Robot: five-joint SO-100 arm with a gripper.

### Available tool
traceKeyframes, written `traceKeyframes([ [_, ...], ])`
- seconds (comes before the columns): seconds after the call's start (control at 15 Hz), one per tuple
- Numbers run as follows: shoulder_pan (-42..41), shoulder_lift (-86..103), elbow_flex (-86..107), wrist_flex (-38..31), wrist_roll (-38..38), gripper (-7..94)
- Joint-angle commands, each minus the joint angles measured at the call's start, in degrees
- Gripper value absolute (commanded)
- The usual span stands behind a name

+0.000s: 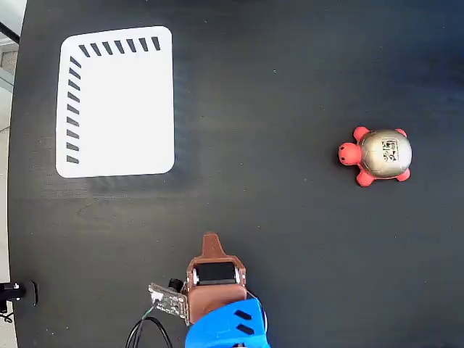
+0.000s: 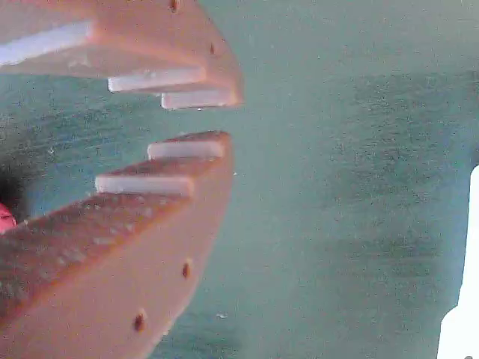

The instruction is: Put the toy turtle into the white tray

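Resting: turtle [image 1: 377,155] sits on the black table [image 1: 290,72] at the right of the fixed view, a little above mid-height, red head pointing left, feet on the surface, nothing touching it.
Shell: shiny silver-gold dome with a small black-and-white code mark on top.
Tray [image 1: 116,101]: flat white rounded rectangle in the upper left of the fixed view, dark slanted slots along its top and left edges, nothing on it; well apart from the turtle.
Gripper [image 1: 211,243]: at bottom centre of the fixed view, brown, tip pointing up the frame, with a blue arm [image 1: 228,326] behind it; well apart from both turtle and tray.
Fingers [image 2: 187,149]: in the wrist view the two brown fingers fill the left side, their tips a narrow gap apart with nothing between them; white ridges line their inner faces.
Wrist view edges: a white patch at the lower right edge, a sliver of red at the far left edge; what either is cannot be told.
Cables [image 1: 148,330]: black, looped beside the arm at the bottom edge of the fixed view.
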Motion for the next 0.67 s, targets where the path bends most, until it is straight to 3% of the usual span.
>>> traceKeyframes([
  [0.0,-0.70,0.35,-0.18,1.05,0.62,-1],
  [0.4,-1.76,0.35,-0.18,1.05,-0.26,-1],
  [0.6,-2.29,-8.53,-1.93,-4.22,-0.26,-1],
])
